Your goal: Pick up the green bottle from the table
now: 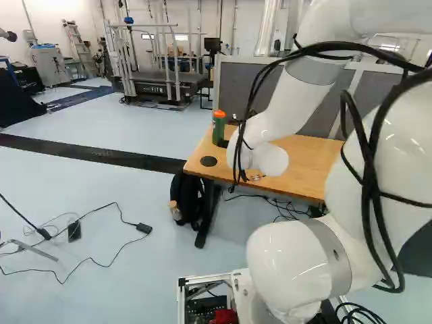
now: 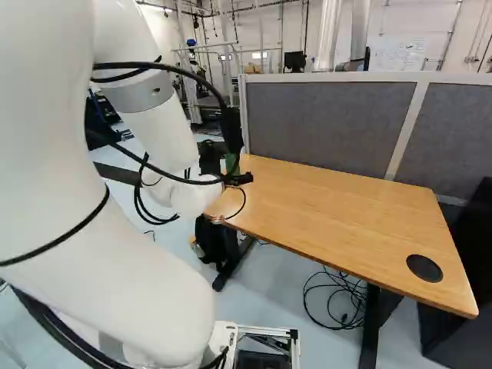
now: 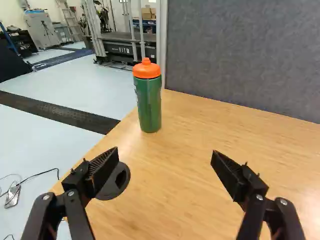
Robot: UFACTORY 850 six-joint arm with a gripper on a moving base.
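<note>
In the right base view my gripper (image 2: 240,178) shows partly beyond the arm, over the table's end. The wrist view has the gripper (image 3: 165,152) with its two fingers wide apart and nothing between them. Ahead of the fingers, a green bottle (image 3: 149,104) with an orange lid stands upright on the wooden table (image 3: 200,135), close to its edge and apart from the gripper. The left base view shows the same bottle (image 1: 219,129) just beside the arm's wrist; in the right base view it is mostly hidden.
A grey partition (image 2: 323,123) rises along the table's far side. One round black grommet (image 3: 114,182) lies beside a finger, another (image 2: 424,267) at the table's other end. A black backpack (image 1: 186,199) stands by the table leg, and cables (image 2: 338,300) lie under the table.
</note>
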